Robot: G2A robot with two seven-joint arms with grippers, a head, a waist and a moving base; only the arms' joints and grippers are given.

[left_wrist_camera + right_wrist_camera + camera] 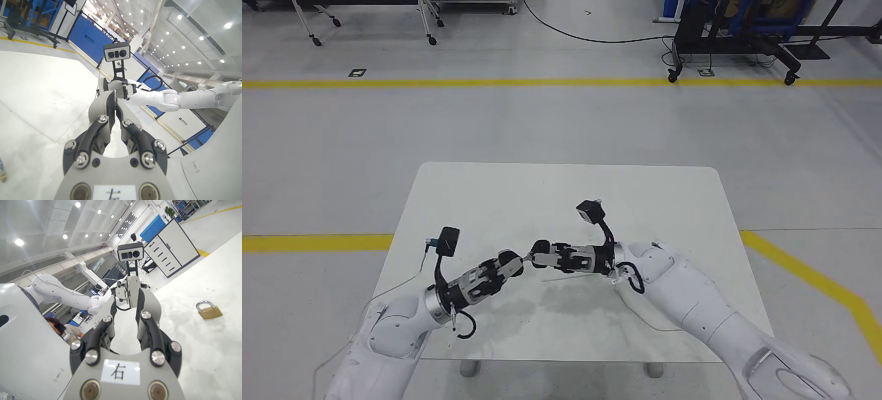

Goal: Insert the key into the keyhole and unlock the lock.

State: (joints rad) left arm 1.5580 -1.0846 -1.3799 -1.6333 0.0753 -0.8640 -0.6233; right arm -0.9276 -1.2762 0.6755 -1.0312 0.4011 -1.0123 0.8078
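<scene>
The left jaws pinch the key (pixel 115 93) between the spread right jaws, which should probably close squarely before the left lets go; the padlock (pixel 209 309) lies on the surface (pixel 189 336) beside the right jaws.

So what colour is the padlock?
The padlock is brass with a silver shackle; right wrist view.

Your padlock (pixel 209 311) has a brass-coloured metal body with a dull, satin sheen. Its shackle (pixel 205 303) is polished chrome that catches the light. The key (pixel 115 94) looks like thin, bright silver metal. On the left gripper (pixel 115 100) and the right gripper (pixel 126 300) you see black ribbed rubbery pads (pixel 110 107). They are backed by smooth matt grey shells, glossy black plastic links and shiny steel screw heads. The table (pixel 189 344) is matt white, faintly scuffed and flecked with dark specks.
</scene>
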